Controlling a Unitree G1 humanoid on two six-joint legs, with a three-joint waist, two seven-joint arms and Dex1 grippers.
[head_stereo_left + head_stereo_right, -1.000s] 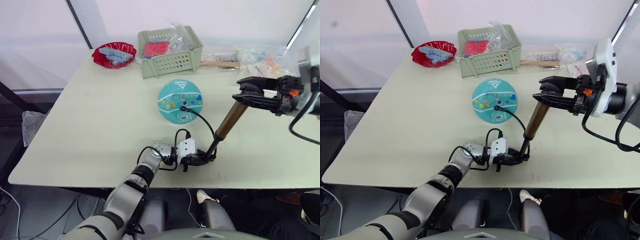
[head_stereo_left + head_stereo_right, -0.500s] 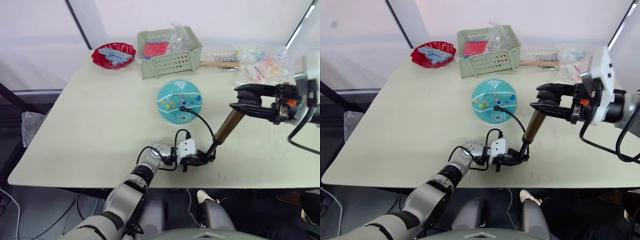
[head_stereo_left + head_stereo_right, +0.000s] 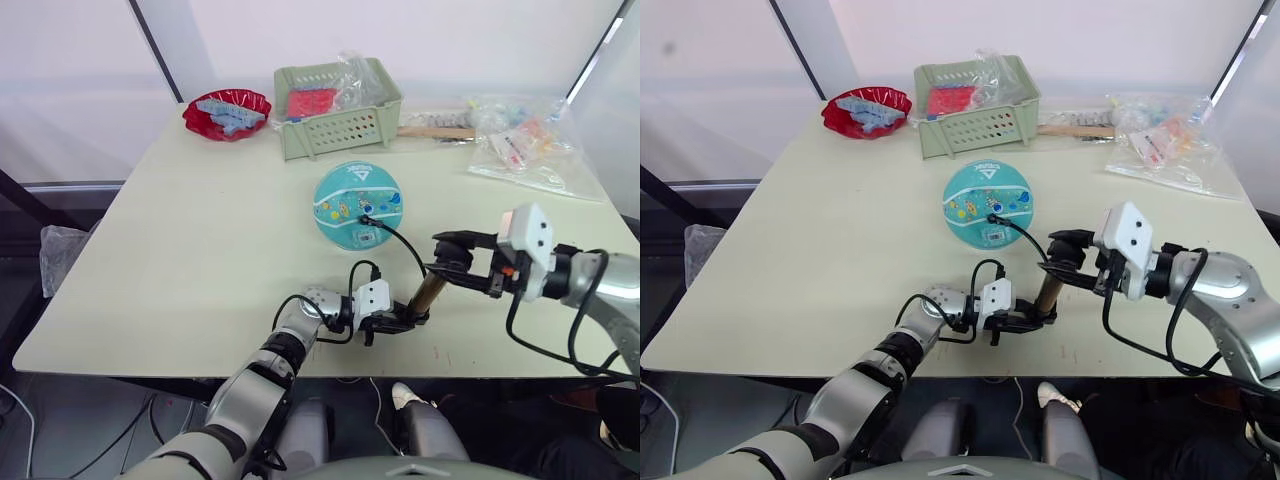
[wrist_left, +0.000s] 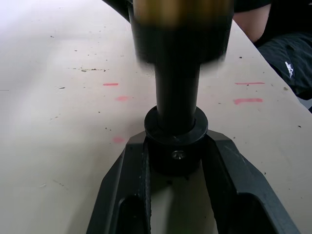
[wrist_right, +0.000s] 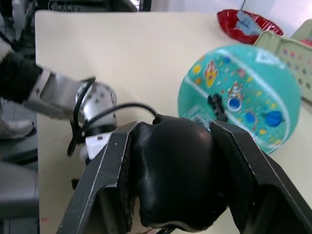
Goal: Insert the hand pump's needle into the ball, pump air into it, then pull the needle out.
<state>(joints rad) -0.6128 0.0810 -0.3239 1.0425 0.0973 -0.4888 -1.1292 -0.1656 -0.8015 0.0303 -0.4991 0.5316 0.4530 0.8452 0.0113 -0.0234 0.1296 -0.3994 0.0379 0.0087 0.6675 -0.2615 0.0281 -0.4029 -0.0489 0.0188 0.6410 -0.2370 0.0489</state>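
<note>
Desk (image 3: 200, 250) surface, pale and wide, carries everything. At its far edge stands a green basket (image 3: 340, 110) holding a red item and clear plastic, with a red bowl (image 3: 227, 110) to its left and clear plastic bags (image 3: 520, 140) off to its right. Near the middle lies the ball (image 3: 359, 204), teal with cartoon prints and a white label patch. The needle (image 3: 366, 219) sits in the ball's near side on its small black fitting, and the thin black hose (image 3: 405, 246) curves from there down toward the pump's base.

The hand pump (image 3: 430, 293) stands tilted near the front edge of the desk, between the two grippers, well clear of the ball. The left gripper (image 4: 174, 161) has its jaws closed on the black cap at the pump's lower end, pinning it against the desk. The right gripper (image 5: 173, 180) has its jaws clamped on the black T-handle (image 5: 173, 175) at the pump's upper end, close above the brass cylinder.
</note>
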